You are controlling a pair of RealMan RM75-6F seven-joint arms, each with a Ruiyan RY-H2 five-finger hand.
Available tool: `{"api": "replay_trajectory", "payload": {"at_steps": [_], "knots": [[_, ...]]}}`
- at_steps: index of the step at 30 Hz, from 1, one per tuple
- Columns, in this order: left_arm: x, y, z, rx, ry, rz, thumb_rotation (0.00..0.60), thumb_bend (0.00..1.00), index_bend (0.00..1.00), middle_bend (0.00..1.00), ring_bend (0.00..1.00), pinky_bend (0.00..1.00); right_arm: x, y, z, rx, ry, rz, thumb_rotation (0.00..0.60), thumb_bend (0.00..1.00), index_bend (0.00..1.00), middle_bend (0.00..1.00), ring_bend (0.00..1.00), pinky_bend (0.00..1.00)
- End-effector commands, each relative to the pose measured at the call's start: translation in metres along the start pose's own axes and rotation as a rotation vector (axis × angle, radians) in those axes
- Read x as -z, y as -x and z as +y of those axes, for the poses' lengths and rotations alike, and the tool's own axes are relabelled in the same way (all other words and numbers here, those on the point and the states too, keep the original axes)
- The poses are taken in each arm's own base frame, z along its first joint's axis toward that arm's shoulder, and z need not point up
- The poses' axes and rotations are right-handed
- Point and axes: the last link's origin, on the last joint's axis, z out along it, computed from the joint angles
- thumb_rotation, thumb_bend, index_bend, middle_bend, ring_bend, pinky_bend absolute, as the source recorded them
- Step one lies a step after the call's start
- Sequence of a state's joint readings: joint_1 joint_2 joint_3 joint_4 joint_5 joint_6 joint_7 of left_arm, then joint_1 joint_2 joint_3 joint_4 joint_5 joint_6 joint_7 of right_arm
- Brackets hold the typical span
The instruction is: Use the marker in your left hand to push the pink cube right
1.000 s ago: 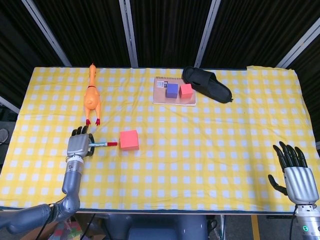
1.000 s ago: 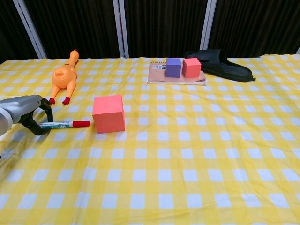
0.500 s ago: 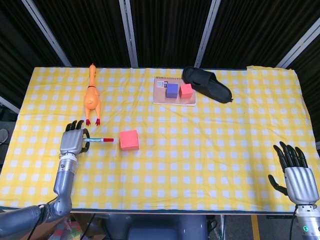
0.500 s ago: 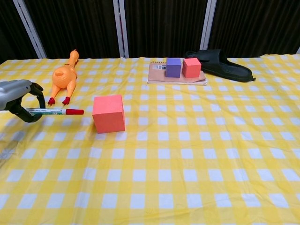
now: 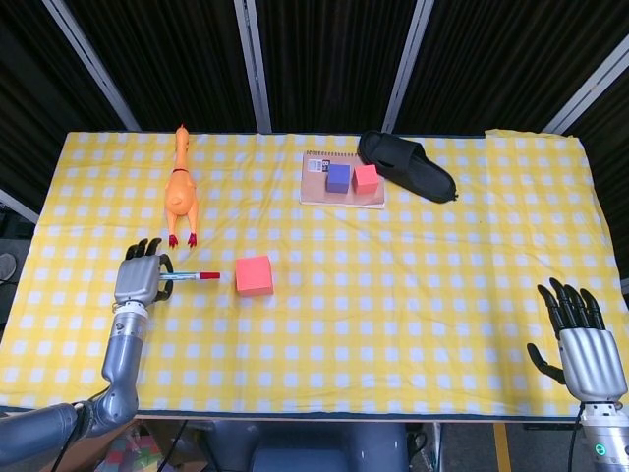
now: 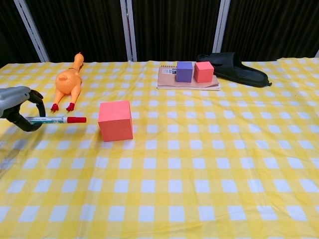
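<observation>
We see the left hand [image 5: 140, 278] gripping the red-capped white marker [image 6: 56, 120], pulled slightly further left of the pink foam cube [image 6: 115, 120] than before, tip apart from it, right hand [image 5: 580, 344] spread, holding nothing.

A yellow-and-white checked cloth [image 5: 413, 285] covers the worktop. The pink cube [image 5: 254, 275] is salmon pink. The marker [image 6: 56, 120] has a white barrel with green print and a red cap. The rubber chicken [image 5: 181, 189] is orange with red feet. On a tan notebook [image 5: 342, 195] sit a purple cube [image 5: 338, 178] and a smaller pink cube [image 5: 366, 178]. The slipper [image 5: 406, 166] is black. Both hands, left hand [image 5: 139, 281] and right hand [image 5: 587, 356], are silver-grey with black fingers.
</observation>
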State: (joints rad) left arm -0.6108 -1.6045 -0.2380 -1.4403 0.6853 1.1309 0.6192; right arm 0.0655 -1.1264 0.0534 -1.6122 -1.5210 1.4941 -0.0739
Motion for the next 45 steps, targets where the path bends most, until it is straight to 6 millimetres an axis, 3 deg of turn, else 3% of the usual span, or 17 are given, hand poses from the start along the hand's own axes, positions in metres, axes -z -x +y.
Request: {"api": "replay_trajectory", "payload": {"at_steps": [1, 15, 27, 45], "knots": [[-0.003, 0.003, 0.012, 0.0, 0.017, -0.006, 0.6, 0.52, 0.52, 0.07, 0.0, 0.08, 0.0, 0.0, 0.0, 0.0, -0.001, 0.001, 0.6, 0.38, 0.0, 0.0, 0.0, 0.0], [-0.008, 0.018, 0.07, -0.009, 0.089, -0.031, 0.6, 0.52, 0.53, 0.07, 0.0, 0.08, 0.0, -0.001, 0.001, -0.013, 0.0, -0.001, 0.6, 0.38, 0.0, 0.0, 0.0, 0.0], [-0.006, 0.018, 0.113, 0.007, 0.143, -0.024, 0.6, 0.52, 0.53, 0.07, 0.0, 0.08, 0.0, -0.002, 0.001, -0.019, -0.001, -0.001, 0.6, 0.38, 0.0, 0.0, 0.0, 0.0], [-0.002, 0.011, 0.103, -0.024, 0.118, -0.028, 0.6, 0.52, 0.53, 0.07, 0.0, 0.08, 0.0, -0.002, 0.0, -0.023, 0.002, 0.0, 0.6, 0.38, 0.0, 0.0, 0.0, 0.0]]}}
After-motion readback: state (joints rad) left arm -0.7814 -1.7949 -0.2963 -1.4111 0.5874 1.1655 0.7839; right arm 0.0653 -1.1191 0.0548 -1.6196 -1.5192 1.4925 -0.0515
